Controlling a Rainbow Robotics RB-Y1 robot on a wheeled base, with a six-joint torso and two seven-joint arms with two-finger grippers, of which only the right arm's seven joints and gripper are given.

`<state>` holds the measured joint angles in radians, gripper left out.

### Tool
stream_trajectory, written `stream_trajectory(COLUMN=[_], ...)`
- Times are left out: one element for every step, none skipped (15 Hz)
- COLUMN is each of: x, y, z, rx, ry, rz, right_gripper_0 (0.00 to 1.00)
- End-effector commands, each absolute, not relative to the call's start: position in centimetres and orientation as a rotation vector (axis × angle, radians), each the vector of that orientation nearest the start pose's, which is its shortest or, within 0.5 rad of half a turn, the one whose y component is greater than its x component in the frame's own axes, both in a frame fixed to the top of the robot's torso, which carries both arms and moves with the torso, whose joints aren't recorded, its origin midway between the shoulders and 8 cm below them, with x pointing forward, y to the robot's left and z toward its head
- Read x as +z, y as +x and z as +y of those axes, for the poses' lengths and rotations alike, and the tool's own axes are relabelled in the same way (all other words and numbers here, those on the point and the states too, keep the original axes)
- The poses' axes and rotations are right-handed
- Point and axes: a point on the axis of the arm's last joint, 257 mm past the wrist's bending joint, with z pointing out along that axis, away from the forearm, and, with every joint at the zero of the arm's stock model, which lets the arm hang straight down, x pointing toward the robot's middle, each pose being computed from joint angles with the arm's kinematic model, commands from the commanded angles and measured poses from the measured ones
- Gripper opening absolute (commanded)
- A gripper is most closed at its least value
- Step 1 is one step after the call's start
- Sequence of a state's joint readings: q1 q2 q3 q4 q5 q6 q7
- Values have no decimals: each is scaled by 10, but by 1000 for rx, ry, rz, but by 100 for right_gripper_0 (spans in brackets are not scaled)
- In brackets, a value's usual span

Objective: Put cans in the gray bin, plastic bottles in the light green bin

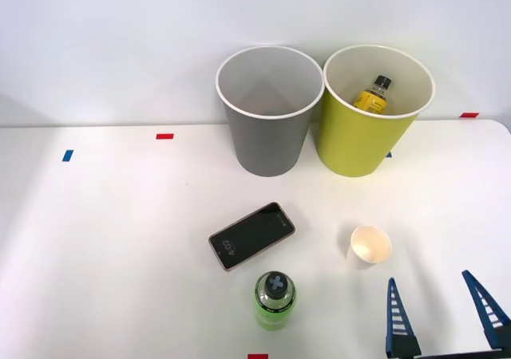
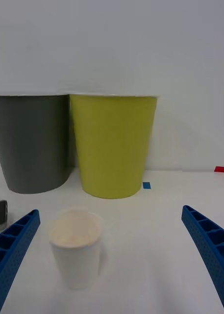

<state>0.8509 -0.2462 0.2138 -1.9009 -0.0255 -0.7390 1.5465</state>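
The gray bin (image 1: 263, 147) and the light green bin (image 1: 351, 147) stand side by side at the table's back; both fill the background of the right wrist view, gray bin (image 2: 33, 142) beside light green bin (image 2: 112, 144). A yellow-labelled plastic bottle (image 1: 375, 94) with a black cap lies inside the light green bin. A small bright green bottle (image 1: 275, 299) with a dark cap stands upright near the front edge. My right gripper (image 1: 429, 279) is open and holds nothing, to the right of that bottle; its blue fingers frame the wrist view as the gripper (image 2: 110, 211). The cans are out of view.
A white paper cup (image 1: 370, 246) stands just ahead of the gripper, close between the fingers' lines as the cup (image 2: 75, 245). A dark phone (image 1: 251, 235) lies flat at mid-table. Red and blue tape marks dot the table.
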Motion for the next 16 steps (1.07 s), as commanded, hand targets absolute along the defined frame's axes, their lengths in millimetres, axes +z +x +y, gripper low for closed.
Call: stream_trajectory(x=[-248,-257,-263,-273,-286,-291,-292,-292,-293,-293,-293,-291,-291,-293,-294,-295], y=[239,226,219,210,202,198,195,191,189,187,183,180,177,176,175,174], z=[-243,-241,-240,-237,-232,-229,-228,-227,-224,-224,-222,-222,-222,-222,-222,-223], rx=[-84,-99,-99,-86,-61,-51,-52,-48,-42,-42,-44,-44,-41,-44,-42,-44], ry=[-148,-152,-148,-137,-119,-110,-107,-104,-103,-97,-95,-97,-95,-97,-96,-96], rz=[1442,1480,1505,1537,1569,1573,1567,1561,1557,1551,1532,1510,1501,1503,1506,1510], right_gripper_0=[100,100,100,100,100,100,100,100,100,100,100,100,100,100,100,100])
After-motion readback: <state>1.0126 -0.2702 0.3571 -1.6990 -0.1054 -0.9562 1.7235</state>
